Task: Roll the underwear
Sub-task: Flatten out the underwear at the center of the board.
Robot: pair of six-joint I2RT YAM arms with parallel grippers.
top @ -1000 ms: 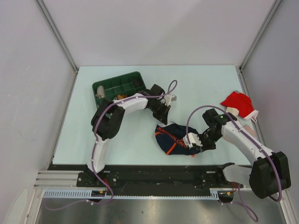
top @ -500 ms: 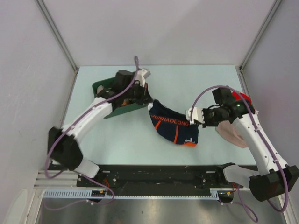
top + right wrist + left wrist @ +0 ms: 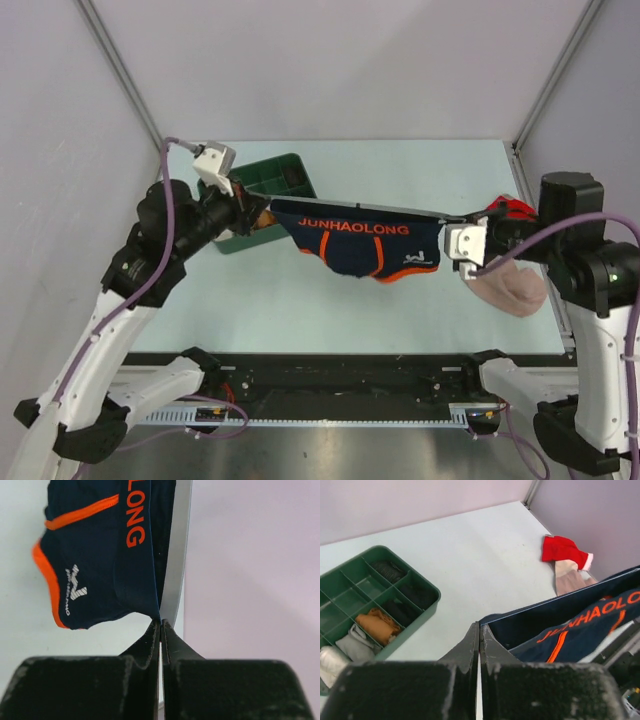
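Underwear point(image 3: 360, 243), bunched on the bench point(image 3: 420, 170) a second ago, now hangs stretched in the air just right of the green tray point(image 3: 262, 178).

Left wrist: left tool point(image 3: 479, 630) pinching the waistband.

Right wrist: right tool point(image 3: 160, 625) pinching the other end.

Pulled flat, it looks ready to lay down and roll.

"JUNHAOLONG", orange, on underwear point(image 3: 355, 240) waistband
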